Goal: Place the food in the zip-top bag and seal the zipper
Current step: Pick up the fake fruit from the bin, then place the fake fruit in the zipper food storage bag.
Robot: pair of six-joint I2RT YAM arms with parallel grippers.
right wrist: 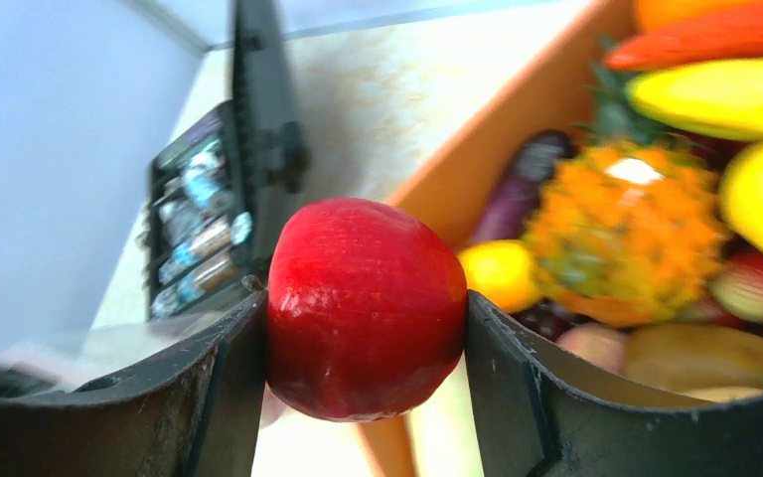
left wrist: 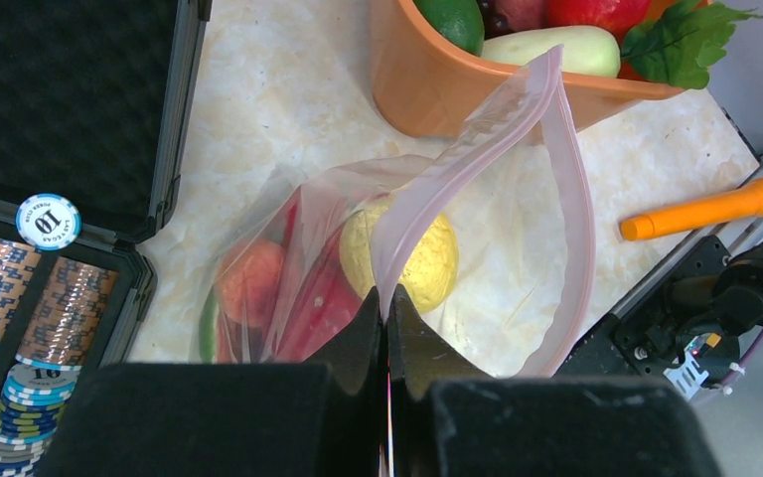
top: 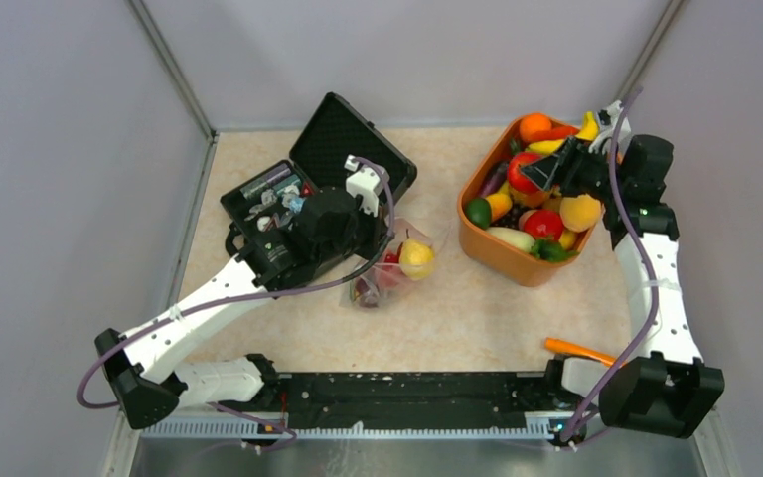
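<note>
The clear zip-top bag lies mid-table and holds a yellow pear, a peach and red pieces. My left gripper is shut on the bag's pink zipper strip and lifts the mouth open; it also shows in the top view. My right gripper is shut on a red apple and holds it above the orange basket; from above the apple hangs over the basket's left part. More toy food fills the basket.
An open black case of poker chips stands at the back left, next to the bag. An orange carrot-like stick lies near the right arm's base. The cell's grey walls close in the back and sides.
</note>
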